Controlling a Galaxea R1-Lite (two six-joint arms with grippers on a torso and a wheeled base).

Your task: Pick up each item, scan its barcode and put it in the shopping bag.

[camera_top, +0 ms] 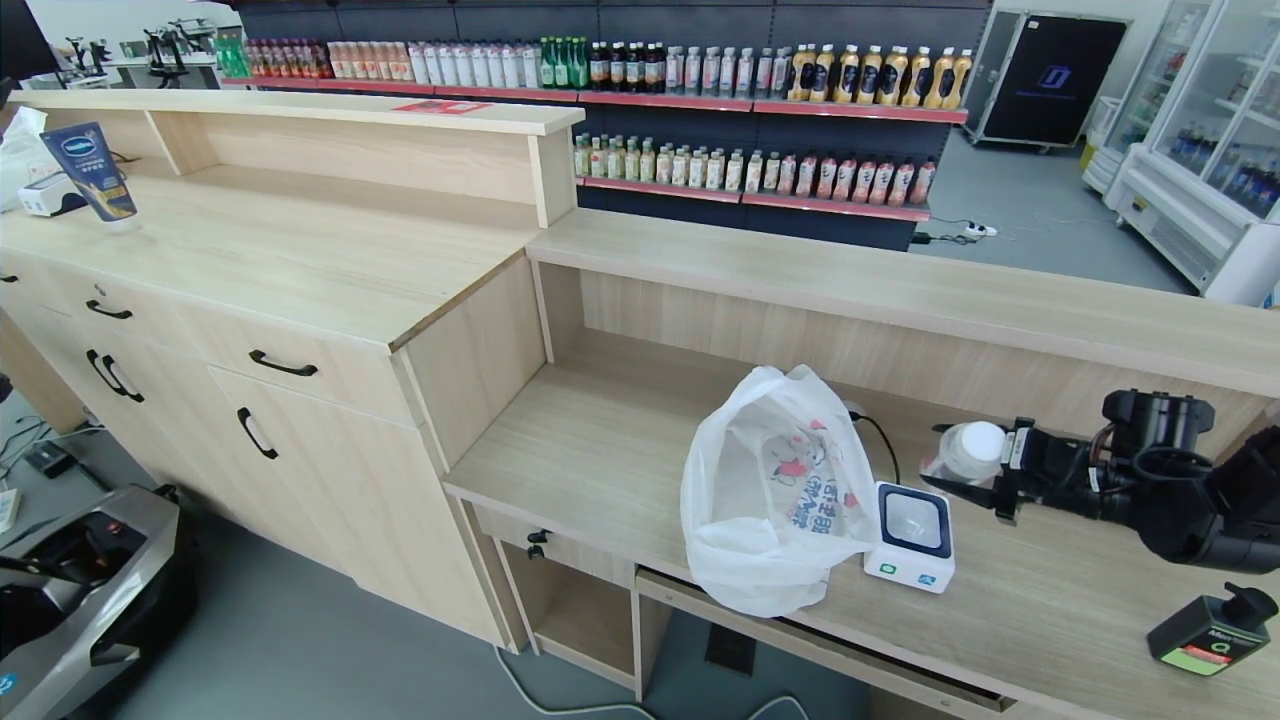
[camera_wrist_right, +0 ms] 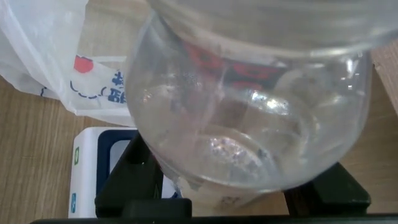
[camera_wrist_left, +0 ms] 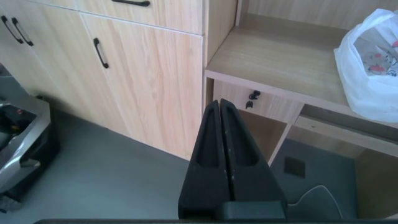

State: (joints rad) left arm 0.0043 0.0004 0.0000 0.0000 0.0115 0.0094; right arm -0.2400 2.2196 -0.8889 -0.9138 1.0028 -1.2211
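Observation:
My right gripper hangs over the lower counter, just beyond the scanner, shut on a clear bottle with a white cap. In the right wrist view the bottle sits between the black fingers, above the scanner and beside the white shopping bag. The bag stands open-topped on the counter, left of the scanner. My left gripper is shut and empty, held up above the lower counter's height, back from the cabinet doors.
A black pump bottle with a green label stands at the counter's near right edge. A blue tube and a small white box sit on the higher counter far left. A cable runs behind the bag.

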